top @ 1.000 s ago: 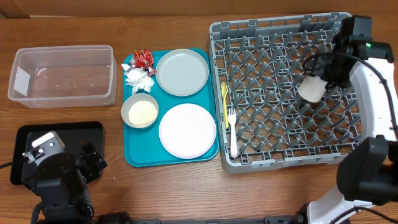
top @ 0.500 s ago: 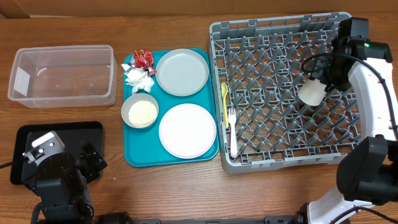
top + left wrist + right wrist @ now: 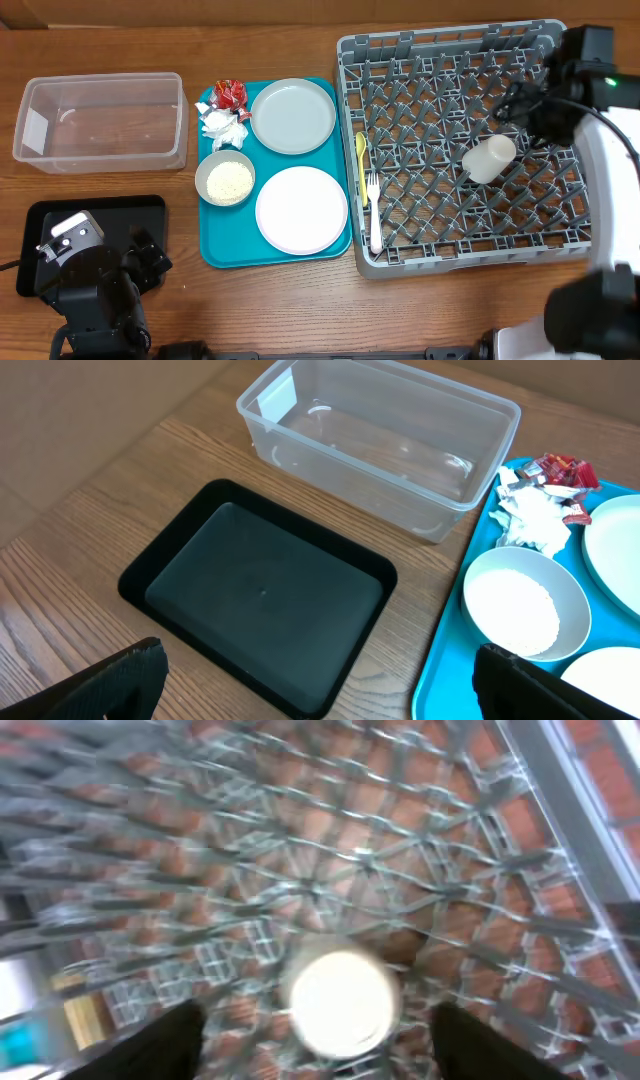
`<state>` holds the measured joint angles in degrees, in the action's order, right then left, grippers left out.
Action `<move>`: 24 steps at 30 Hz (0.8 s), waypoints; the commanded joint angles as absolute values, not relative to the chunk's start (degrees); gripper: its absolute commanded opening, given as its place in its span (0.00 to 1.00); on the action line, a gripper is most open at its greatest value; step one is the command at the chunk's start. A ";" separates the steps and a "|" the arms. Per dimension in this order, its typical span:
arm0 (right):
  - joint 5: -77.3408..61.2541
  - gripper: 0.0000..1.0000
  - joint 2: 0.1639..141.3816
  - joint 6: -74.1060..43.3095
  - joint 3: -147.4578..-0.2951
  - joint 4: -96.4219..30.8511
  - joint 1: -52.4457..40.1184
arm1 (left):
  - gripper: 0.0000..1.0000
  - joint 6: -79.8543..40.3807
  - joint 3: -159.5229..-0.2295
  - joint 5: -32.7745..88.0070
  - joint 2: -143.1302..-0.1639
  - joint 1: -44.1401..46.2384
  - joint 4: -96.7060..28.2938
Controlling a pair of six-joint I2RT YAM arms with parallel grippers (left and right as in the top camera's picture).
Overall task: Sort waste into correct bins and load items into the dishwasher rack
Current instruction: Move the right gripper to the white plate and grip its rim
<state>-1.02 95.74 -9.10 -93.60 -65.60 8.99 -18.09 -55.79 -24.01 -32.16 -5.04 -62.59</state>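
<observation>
Change: the cup (image 3: 488,158) was held above the right part of the rack (image 3: 450,262) half a second ago; it now lies on its side on the pegs, right of centre in the overhead view, a little lower left of its former position. The right gripper (image 3: 315,1020) has withdrawn toward the upper right corner of the rack; in the blurred right wrist view its fingers (image 3: 150,1040) stand wide apart with nothing between them, and the cup shows below as a white disc.

Judgement: cup released; it rests tilted rather than upright, so it may need reseating.

Left gripper (image 3: 320,680): spread wide, empty, poised over the black tray (image 3: 260,600).

Already in the rack, along its left edge: spoon (image 3: 360,150); fork (image 3: 373,215).

Not yet handled, on the teal tray (image 3: 205,250), left of centre: grey plate (image 3: 292,115); white plate (image 3: 301,209); bowl (image 3: 225,180) holding grains; napkin (image 3: 222,125); wrappers (image 3: 230,93). The tub (image 3: 100,120), upper left, holds nothing.
</observation>
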 commanded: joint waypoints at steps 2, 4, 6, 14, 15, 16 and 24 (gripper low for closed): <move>-22.87 0.66 86.08 -6.35 -94.24 -64.73 3.70 | 1.00 -18.87 -56.84 -23.94 -32.36 -5.65 -62.43; -26.94 0.58 85.06 -5.37 -94.24 -64.18 -0.51 | 1.00 -18.87 -56.84 -23.94 -32.36 -5.67 -62.43; -26.74 0.57 84.90 -5.39 -94.24 -63.35 -9.32 | 1.00 -18.87 -56.84 -23.94 -32.36 -5.67 -62.43; -14.98 0.49 93.58 -6.24 -94.17 -58.30 -35.11 | 1.00 -18.87 -56.84 -23.94 -32.36 -5.67 -62.43; -15.00 0.49 95.24 -6.28 -94.17 -58.17 -36.69 | 1.00 -18.87 -56.84 -23.94 -32.36 -5.67 -62.41; -15.00 0.49 97.49 -6.48 -94.17 -58.17 -38.33 | 1.00 -18.87 -56.84 -23.94 -32.36 -5.67 -62.43; -15.25 0.51 111.13 -7.68 -94.17 -57.30 -45.74 | 1.00 -18.87 -56.84 -23.94 -32.36 -5.67 -62.43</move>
<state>-15.77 108.81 -7.35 -93.69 -57.76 -43.40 -18.09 -55.79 -24.01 -32.16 -5.04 -62.59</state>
